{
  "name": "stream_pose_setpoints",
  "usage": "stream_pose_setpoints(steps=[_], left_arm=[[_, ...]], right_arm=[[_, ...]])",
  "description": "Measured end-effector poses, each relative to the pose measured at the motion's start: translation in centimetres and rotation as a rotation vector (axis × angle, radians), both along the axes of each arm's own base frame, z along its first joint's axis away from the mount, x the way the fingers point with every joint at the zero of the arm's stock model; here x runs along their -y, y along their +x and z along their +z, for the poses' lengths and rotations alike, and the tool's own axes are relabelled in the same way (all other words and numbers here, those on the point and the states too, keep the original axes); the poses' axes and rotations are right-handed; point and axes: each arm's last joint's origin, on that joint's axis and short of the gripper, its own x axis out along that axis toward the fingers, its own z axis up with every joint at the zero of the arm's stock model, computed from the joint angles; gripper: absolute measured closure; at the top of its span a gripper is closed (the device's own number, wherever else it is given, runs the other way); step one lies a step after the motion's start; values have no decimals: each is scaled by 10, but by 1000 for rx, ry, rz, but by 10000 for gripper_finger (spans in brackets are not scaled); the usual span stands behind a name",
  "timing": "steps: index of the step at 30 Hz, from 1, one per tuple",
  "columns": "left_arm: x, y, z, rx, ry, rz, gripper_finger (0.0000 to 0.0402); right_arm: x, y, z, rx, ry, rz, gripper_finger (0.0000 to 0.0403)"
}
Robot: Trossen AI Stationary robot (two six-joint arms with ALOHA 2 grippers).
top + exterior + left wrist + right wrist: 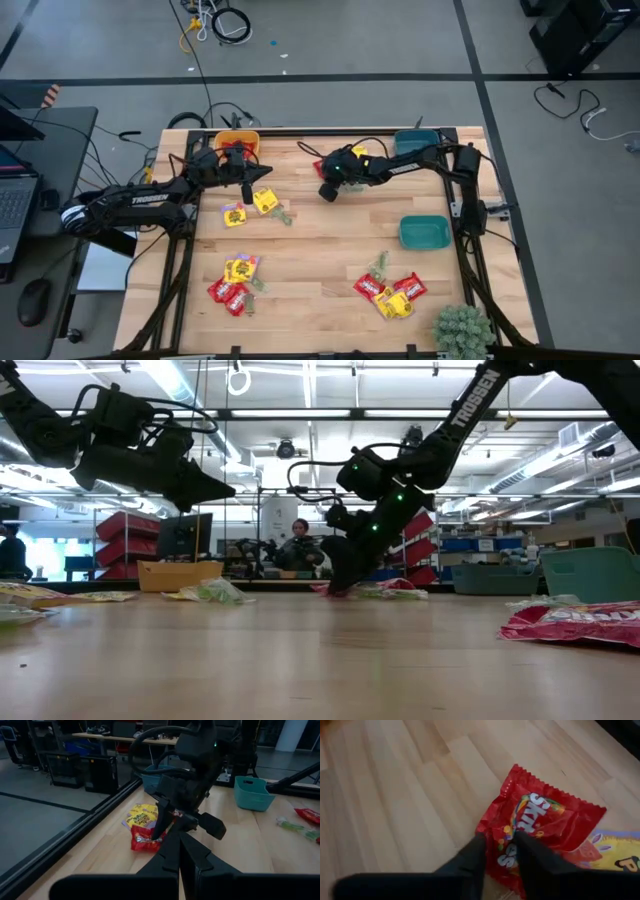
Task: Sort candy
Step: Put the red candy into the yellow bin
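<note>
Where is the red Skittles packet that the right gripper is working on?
The red Skittles packet lies flat at the table's far edge, right of centre in the high view, beside a yellow packet, with the right gripper closing on its edge.

The red Skittles packet (540,832) carries white lettering and a scatter of multicoloured sweets; touching it lies a yellow packet (615,856) with a purple edge. The bench (330,250) is pale wood in strips. Beyond the red packet stands a teal bowl (424,232); an orange bowl (237,142) sits at the bench's far edge.
</note>
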Motion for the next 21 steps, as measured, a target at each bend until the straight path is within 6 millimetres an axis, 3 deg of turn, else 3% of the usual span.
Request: stream_pose_setpoints(steps=[4, 10, 14, 21], left_arm=[[-1, 1, 1, 4, -35, 12, 400], [-5, 7, 7, -94, -84, 7, 400], [-1, 13, 13, -192, 11, -51, 395], [15, 28, 15, -300, 225, -149, 327]], right_arm=[[0, 0, 3, -6, -25, 28, 393], [-8, 3, 14, 29, -20, 78, 398], [-25, 8, 29, 64, -40, 156, 400], [-55, 13, 63, 161, -89, 273, 400]])
